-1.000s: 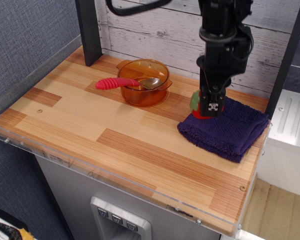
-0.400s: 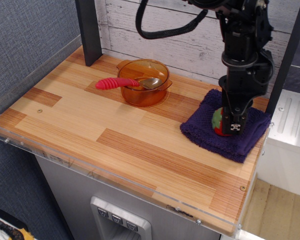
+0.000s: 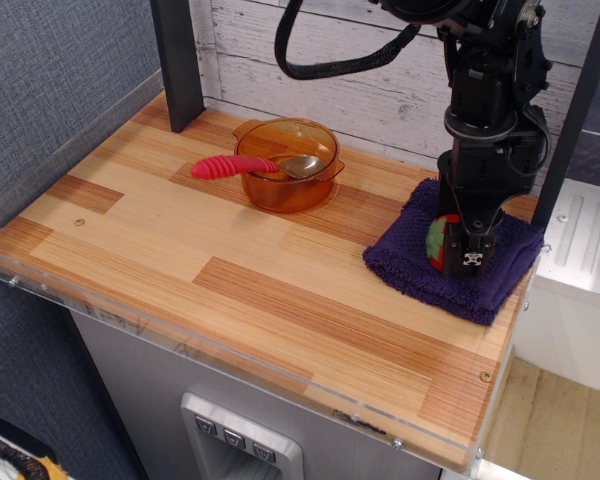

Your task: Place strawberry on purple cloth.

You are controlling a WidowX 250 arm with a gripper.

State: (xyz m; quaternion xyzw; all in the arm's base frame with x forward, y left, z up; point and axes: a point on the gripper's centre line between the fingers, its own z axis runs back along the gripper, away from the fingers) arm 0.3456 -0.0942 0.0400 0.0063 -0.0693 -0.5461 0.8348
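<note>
Here, gripper lowered onto purple cloth, jaws closed around strawberry. Strawberry directly between the jaws, apparently resting on cloth. Only opening and lifting left.

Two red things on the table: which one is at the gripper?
The strawberry on the purple cloth, at the gripper. The red spoon handle rests on the orange pot.

Strawberry mostly hidden behind gripper; jaws' closure unclear; arm cut by top edge.

A striped light-and-dark wooden tabletop is backed by a whitewashed plank wall; grey fabric panelling is seen at left.
</note>
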